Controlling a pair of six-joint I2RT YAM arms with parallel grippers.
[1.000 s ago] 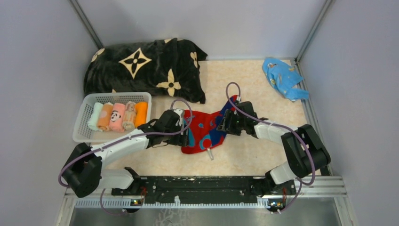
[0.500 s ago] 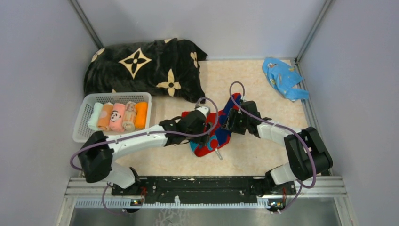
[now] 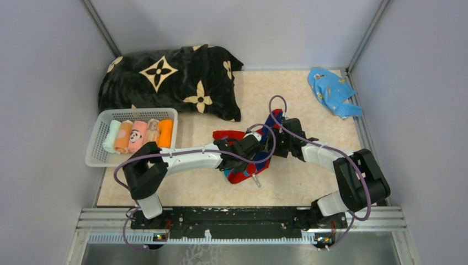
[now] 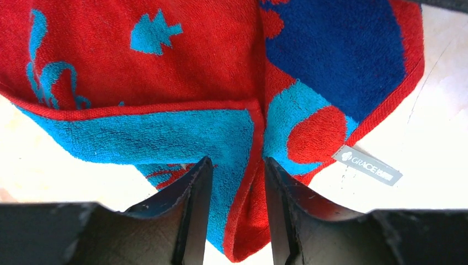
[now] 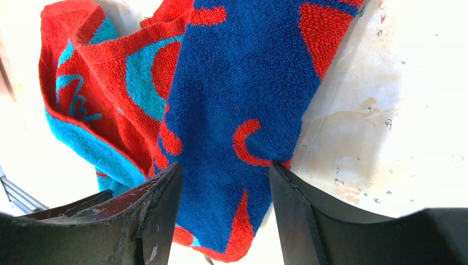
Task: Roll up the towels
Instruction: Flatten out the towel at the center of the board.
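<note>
Back left on the table [image 3: 309, 185]: a blanket [image 3: 165, 77], right up against the far wall. Just in front of it, a basket [image 3: 95, 157] at the left edge, with rolled towels [image 3: 138, 136] side by side in it. Over in the far right corner, a crumpled cloth [image 3: 333, 91], well apart from everything else. And dead centre, a towel [image 3: 241, 174], bunched on the table, with the left gripper [image 4: 236, 168] on its left and the right gripper [image 5: 223, 174] on its right, a fold of it between each pair of fingers.
</note>
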